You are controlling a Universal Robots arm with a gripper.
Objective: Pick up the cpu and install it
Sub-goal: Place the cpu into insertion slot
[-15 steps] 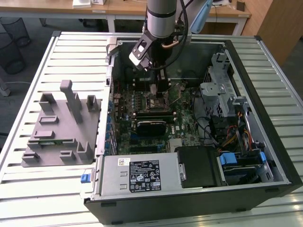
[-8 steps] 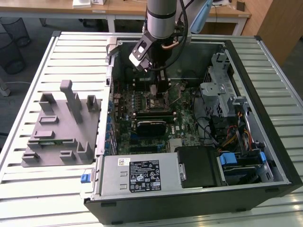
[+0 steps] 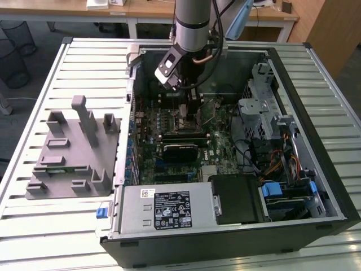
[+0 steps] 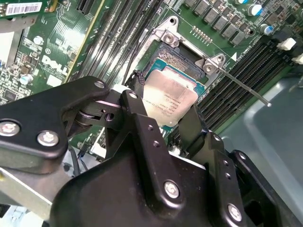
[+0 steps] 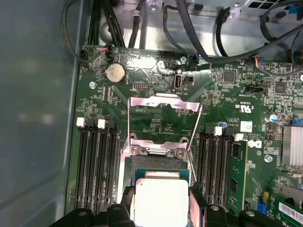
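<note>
End effector [image 4: 165, 111] clenched on the cpu [image 4: 173, 97], open socket [image 4: 180, 59] just beneath it; pickup done, seating not yet finished.

Comes down near upright from the top centre of the exterior view as a grey arm [image 3: 193, 22], wrist camera block angled toward the exterior view's left. Ends in a black gripper [image 4: 165, 101], fingers [image 4: 137, 106] pressed against opposite edges of the cpu [image 4: 171, 94].
</note>
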